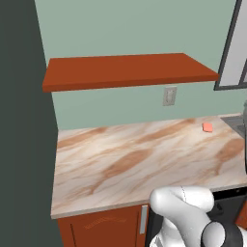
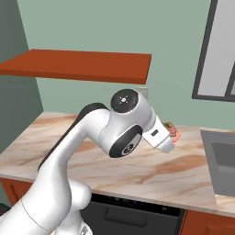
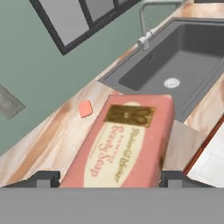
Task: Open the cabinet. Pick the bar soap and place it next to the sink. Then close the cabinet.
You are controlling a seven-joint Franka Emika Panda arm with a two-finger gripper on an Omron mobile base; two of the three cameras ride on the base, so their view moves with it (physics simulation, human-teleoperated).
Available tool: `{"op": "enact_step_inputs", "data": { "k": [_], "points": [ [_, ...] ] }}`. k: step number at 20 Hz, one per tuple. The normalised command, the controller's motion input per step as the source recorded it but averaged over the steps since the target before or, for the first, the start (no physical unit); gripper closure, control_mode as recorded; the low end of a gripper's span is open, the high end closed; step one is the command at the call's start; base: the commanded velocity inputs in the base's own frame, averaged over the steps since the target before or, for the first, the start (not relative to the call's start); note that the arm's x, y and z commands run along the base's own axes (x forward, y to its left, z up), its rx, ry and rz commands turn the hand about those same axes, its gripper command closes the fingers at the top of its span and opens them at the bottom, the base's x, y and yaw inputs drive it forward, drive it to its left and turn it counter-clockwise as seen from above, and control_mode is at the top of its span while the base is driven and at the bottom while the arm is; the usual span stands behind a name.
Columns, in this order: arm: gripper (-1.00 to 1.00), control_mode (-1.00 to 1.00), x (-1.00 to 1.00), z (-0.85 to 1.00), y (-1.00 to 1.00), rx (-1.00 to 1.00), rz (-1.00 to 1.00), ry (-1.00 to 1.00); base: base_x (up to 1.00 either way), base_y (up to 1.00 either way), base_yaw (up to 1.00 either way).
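Note:
My gripper (image 3: 109,177) is shut on the bar soap (image 3: 124,140), a pink block with a gold patch and the words "Beauty Soap". It sits between the two dark fingertips (image 3: 43,178) and hangs over the marble counter (image 3: 48,140), left of the sink (image 3: 183,65). A second, small coral-pink block (image 3: 85,108) (image 1: 207,127) lies flat on the counter by the wall, a little left of the sink (image 1: 236,123). Past my wrist a pink bit (image 2: 174,133) peeks out; I cannot tell which block it is.
A red-brown shelf (image 1: 130,71) juts from the green wall above the counter, with a white outlet plate (image 1: 169,95) below it. A faucet (image 3: 146,39) stands at the sink's back. A dark-framed window (image 2: 215,50) is above the sink (image 2: 220,160).

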Motion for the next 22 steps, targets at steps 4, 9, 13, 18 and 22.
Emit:
{"op": "enact_step_inputs", "data": {
  "k": [4,9,13,18,22],
  "points": [
    [1.0,-1.0,0.34,-0.88,-0.8,0.13,0.0,0.24,0.0,0.0,0.0],
    [1.0,-1.0,0.59,-0.67,-0.35,0.04,0.0,0.22,0.0,0.0,0.0],
    [1.0,-1.0,0.52,-0.57,-0.25,0.01,0.0,0.25,0.0,0.0,0.0],
    [1.0,-1.0,0.28,-0.67,-0.46,0.04,0.05,0.15,0.0,0.0,0.0],
    [1.0,-1.0,0.27,-0.67,-0.4,0.01,0.09,0.03,0.0,0.0,0.0]
  ]
}}
